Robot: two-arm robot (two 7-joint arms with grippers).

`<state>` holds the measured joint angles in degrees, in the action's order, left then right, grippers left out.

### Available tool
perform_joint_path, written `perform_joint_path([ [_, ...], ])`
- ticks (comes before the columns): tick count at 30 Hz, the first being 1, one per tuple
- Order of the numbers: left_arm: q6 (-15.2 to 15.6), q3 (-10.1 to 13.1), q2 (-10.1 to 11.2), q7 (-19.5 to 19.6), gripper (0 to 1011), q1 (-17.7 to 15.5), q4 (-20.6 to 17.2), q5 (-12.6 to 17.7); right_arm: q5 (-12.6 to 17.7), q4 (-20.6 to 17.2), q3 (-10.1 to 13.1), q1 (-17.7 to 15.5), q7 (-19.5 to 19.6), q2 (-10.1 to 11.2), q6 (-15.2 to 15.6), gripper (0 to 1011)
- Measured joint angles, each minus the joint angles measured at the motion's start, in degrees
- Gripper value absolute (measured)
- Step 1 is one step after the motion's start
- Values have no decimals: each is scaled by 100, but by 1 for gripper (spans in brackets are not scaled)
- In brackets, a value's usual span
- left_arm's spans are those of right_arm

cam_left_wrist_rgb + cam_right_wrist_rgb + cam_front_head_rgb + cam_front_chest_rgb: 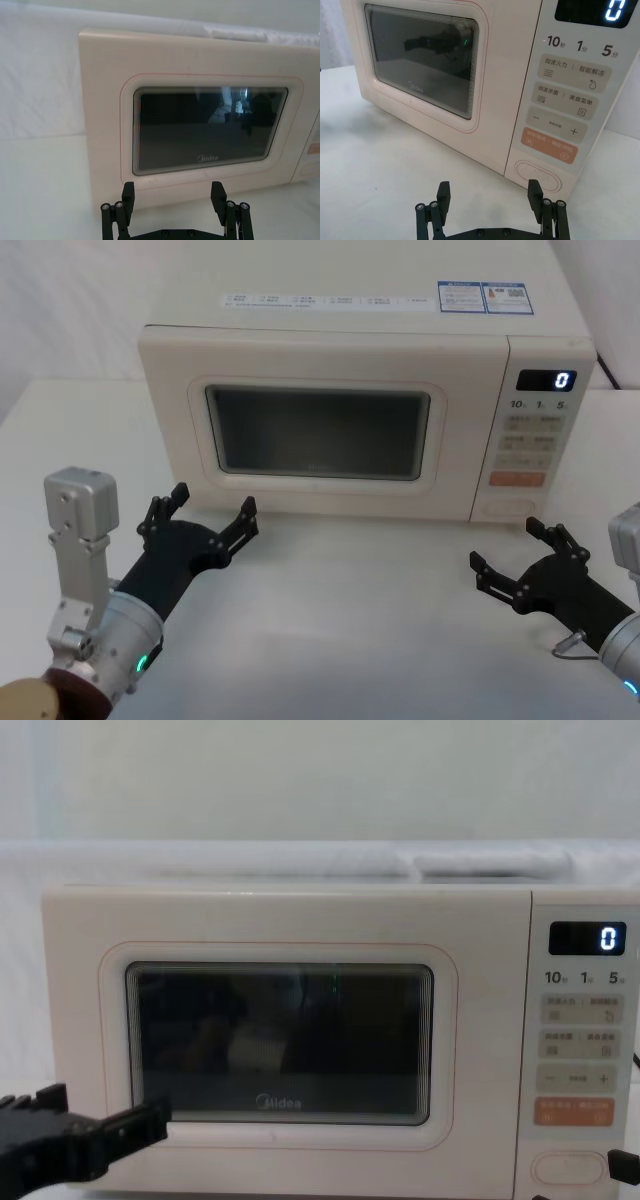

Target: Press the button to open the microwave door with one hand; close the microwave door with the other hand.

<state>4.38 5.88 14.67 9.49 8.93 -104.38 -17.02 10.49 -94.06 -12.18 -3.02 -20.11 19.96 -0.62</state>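
The microwave door (pixel 318 430) is shut, a cream panel with a dark window, also seen in the left wrist view (pixel 210 130) and the chest view (pixel 280 1040). The button (pixel 508 508) is a wide cream pill-shaped key at the bottom of the keypad, under the orange key. My left gripper (pixel 213 498) hovers open just in front of the door's lower left corner (pixel 172 187). Open as well, my right gripper (pixel 505 544) sits low above the table a short way in front of the button (pixel 537 175), with its fingertips (pixel 535 186) apart from it.
The microwave (pixel 350 315) stands at the back of a white table (pixel 340 620), its display (pixel 545 380) reading 0. A white wall rises behind it. Open table surface lies between the two arms.
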Motion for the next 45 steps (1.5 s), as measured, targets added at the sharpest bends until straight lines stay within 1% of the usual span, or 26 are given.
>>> perform_joint_path([
  [10, 20, -85, 68, 19, 1001, 166, -36, 23, 0, 0, 0, 0, 0, 0, 0, 1000],
  [45, 27, -58, 50, 21, 1001, 133, -35, 27, 0, 0, 0, 0, 0, 0, 0, 1000],
])
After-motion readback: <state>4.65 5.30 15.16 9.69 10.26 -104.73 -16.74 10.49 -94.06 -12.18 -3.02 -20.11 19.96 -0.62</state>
